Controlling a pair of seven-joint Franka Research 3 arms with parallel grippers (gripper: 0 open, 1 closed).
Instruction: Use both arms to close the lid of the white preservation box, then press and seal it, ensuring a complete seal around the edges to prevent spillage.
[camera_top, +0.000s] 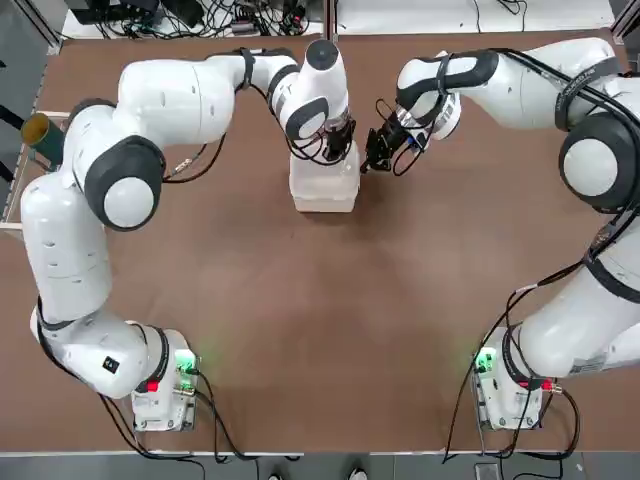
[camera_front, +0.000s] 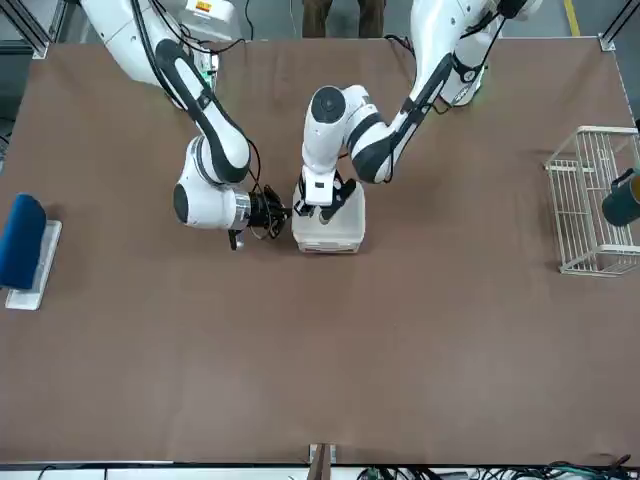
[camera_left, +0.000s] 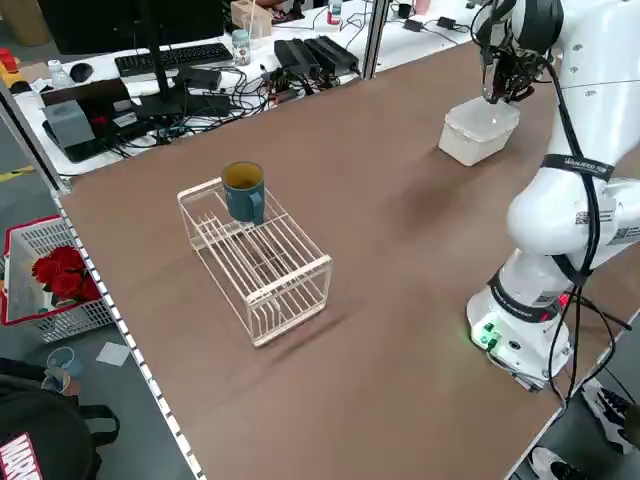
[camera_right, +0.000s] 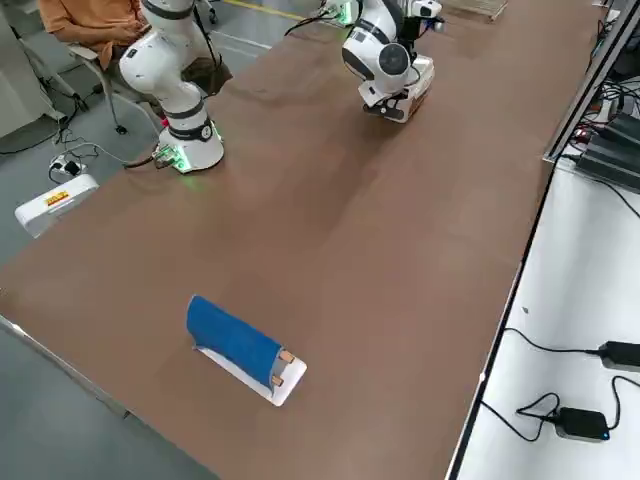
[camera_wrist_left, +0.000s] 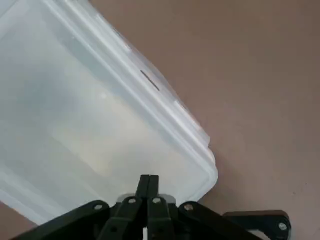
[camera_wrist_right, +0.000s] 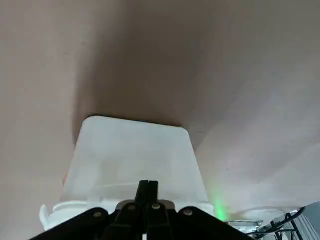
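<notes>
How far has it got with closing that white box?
The lid already lies on the white preservation box. In hand: the left claw, shut, is on top of the lid at one end, and the right claw, shut, is at the box's side. Left: pressing round the other edges; the pictures don't show whether it is sealed.

box far end under left arm

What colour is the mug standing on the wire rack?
The mug is dark teal-blue, seen best in the left side view.
</notes>
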